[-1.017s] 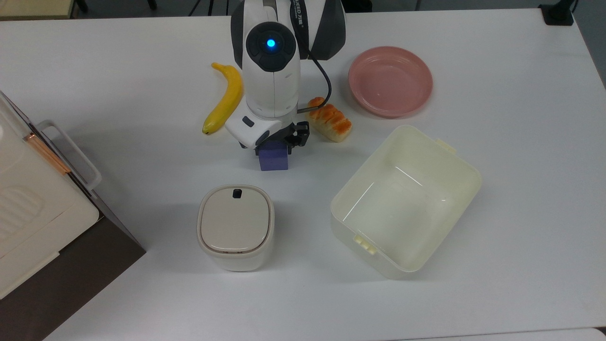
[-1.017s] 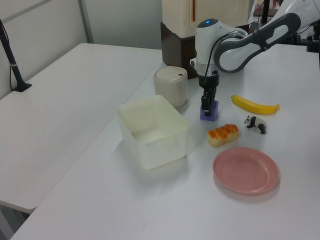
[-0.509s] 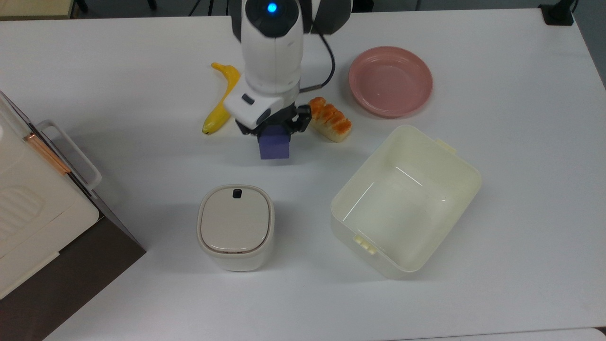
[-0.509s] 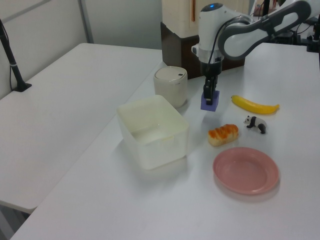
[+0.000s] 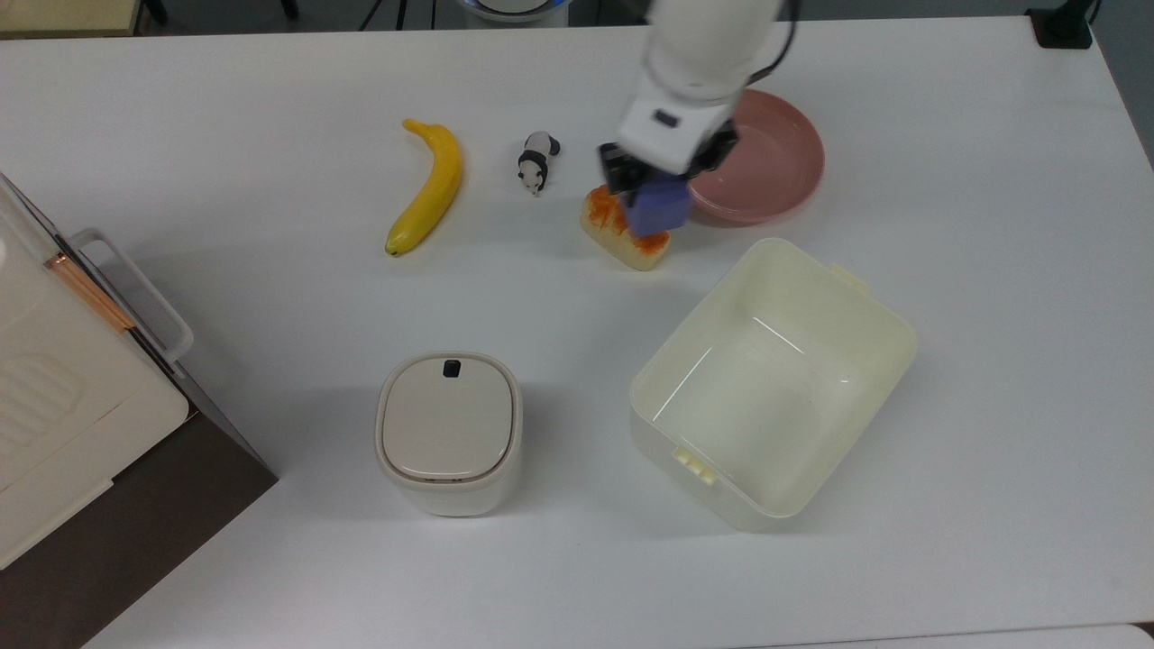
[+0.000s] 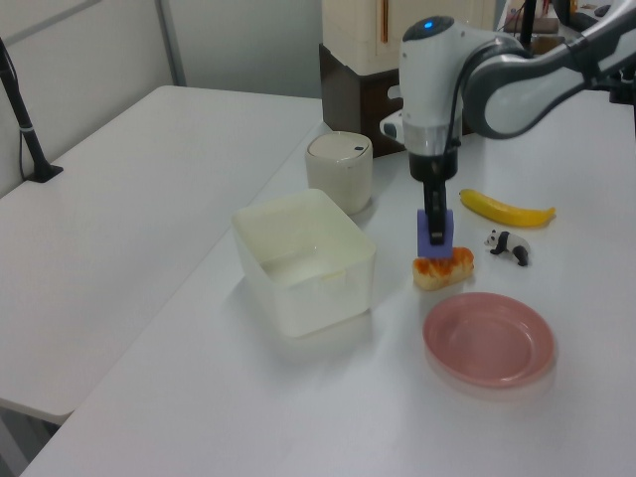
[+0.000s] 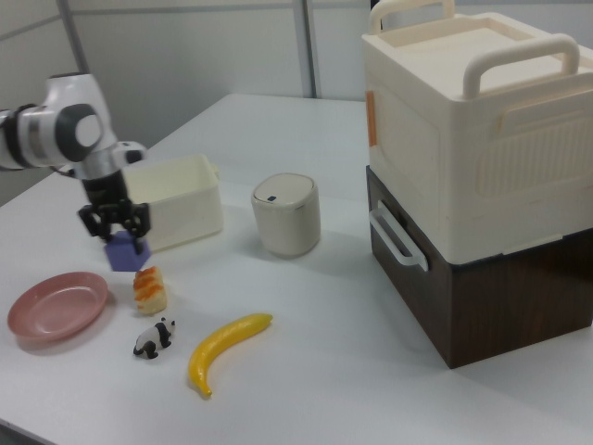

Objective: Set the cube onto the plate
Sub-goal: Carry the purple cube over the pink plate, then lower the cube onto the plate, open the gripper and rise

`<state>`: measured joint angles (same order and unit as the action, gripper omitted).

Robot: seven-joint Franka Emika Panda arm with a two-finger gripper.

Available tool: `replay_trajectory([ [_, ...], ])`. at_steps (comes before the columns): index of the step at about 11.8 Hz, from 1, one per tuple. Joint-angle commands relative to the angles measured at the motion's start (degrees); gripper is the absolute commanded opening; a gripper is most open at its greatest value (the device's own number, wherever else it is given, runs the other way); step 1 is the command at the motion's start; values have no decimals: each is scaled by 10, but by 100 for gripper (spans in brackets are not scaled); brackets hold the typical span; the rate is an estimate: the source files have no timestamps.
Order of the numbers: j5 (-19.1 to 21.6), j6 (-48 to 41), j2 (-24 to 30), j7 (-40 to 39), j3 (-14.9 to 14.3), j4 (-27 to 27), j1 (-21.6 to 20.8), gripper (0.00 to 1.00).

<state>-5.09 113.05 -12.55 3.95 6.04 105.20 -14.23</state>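
My gripper (image 5: 661, 185) (image 6: 435, 231) (image 7: 119, 236) is shut on the purple-blue cube (image 5: 660, 212) (image 6: 437, 234) (image 7: 122, 250) and holds it in the air above the bread toy (image 5: 620, 239) (image 6: 443, 268) (image 7: 150, 289). The pink plate (image 5: 766, 167) (image 6: 489, 339) (image 7: 54, 304) lies on the table just to the top view's right of the cube, partly covered by my arm there. In the left view the plate sits below and right of the cube.
A cream tub (image 5: 771, 383) (image 6: 303, 260) stands near the plate. A banana (image 5: 425, 187), a small panda figure (image 5: 536, 160), and a lidded beige bin (image 5: 448, 433) also stand on the white table. A stacked box unit (image 7: 477, 167) fills one corner.
The gripper has carried the cube up and toward the top view's right, from beside the banana to over the bread toy. The panda figure has come into sight.
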Motion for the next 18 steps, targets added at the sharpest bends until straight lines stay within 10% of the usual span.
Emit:
replay_trajectory([
  [1, 2, -2, 10, 60, -4, 30, -83, 24],
  [4, 2, -10, 3, 105, -4, 41, -148, 29],
  [7, 3, -17, -4, 107, -4, 48, -162, 100],
  [11, 1, -45, -4, 117, -13, -1, -145, 100],
  [18, -27, -107, 44, 107, -22, -110, 63, 100],
])
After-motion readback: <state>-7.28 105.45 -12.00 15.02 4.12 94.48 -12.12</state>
